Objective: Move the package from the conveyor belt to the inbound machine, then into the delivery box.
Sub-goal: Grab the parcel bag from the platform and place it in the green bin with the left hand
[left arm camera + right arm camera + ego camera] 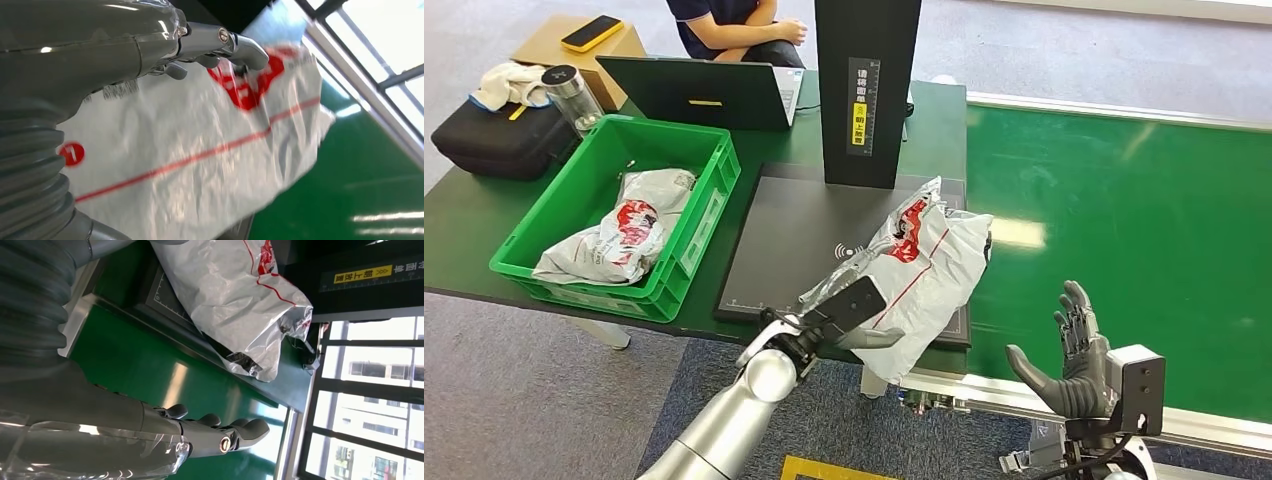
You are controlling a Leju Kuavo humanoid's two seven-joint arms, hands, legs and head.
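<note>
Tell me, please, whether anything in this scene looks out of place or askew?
Only mildly: the white package in the left hand sits crumpled and tilted, overhanging the black scanner platform's front right edge toward the green conveyor belt rather than lying flat. Nothing looks spilled or damaged.

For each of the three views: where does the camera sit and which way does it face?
Head view: high on the body, looking down at the black inbound machine; both arms show.
Left wrist view: behind the left hand, facing the package it holds.
Right wrist view: behind the right hand, over the green belt.
All share the package.
</note>
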